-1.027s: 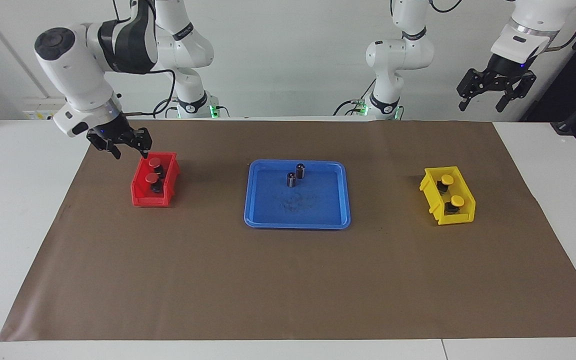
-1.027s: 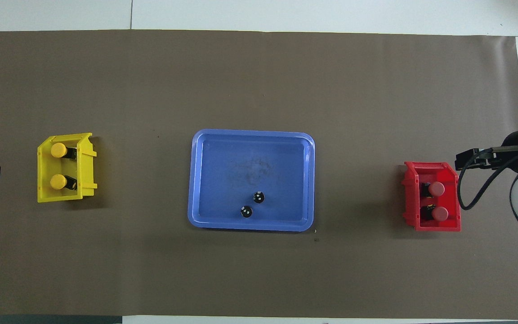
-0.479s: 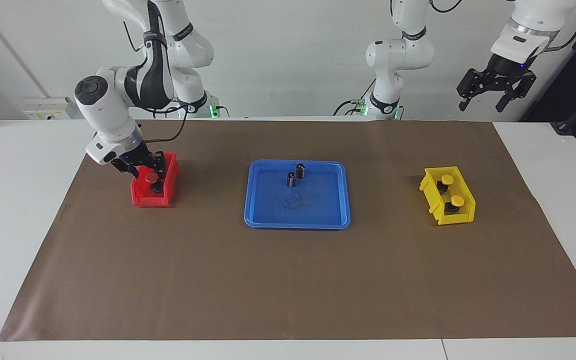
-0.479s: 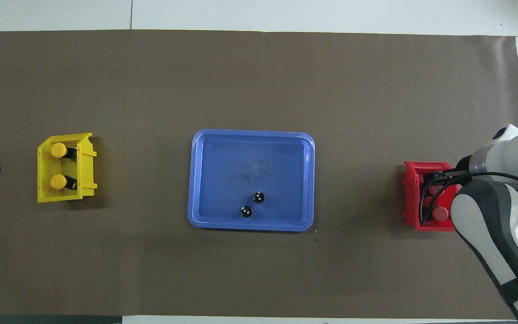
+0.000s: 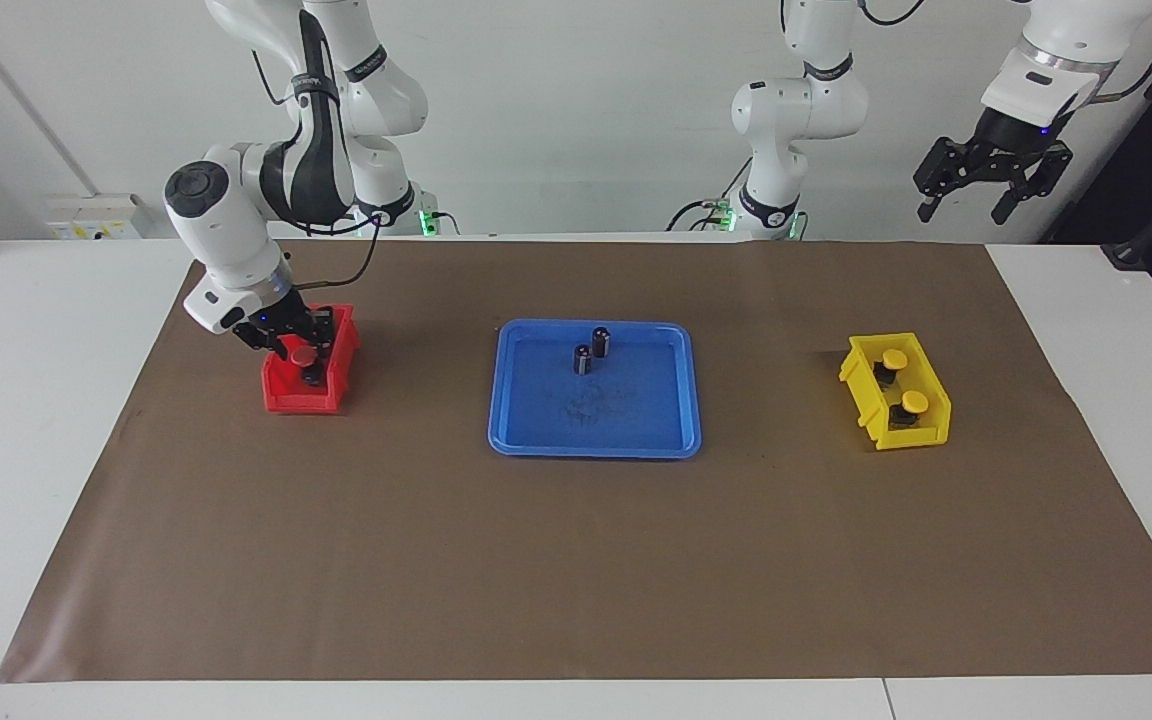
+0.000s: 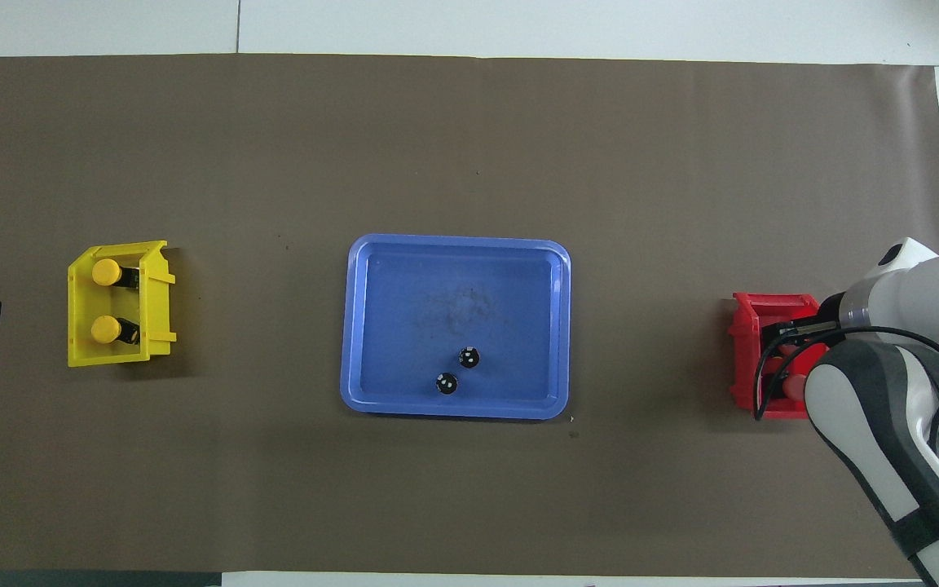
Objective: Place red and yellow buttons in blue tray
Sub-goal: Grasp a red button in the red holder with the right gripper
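Brown paper covers the desk; the right gripper (image 5: pixel 298 340) has dropped into the small deep red plastic bin (image 5: pixel 308 398), jaws narrowing around a red-capped push-button (image 5: pixel 305 355), grasp unconfirmed. Left gripper (image 5: pixel 989 186) waits released, high over its end of the desk. Wide flat blue plastic tray (image 5: pixel 526 440) holds no buttons yet.

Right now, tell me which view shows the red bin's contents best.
The facing view: the red bin is open to it, one red button showing beside the right gripper. In the overhead view the right arm covers much of the bin, leaving slivers of red cap.
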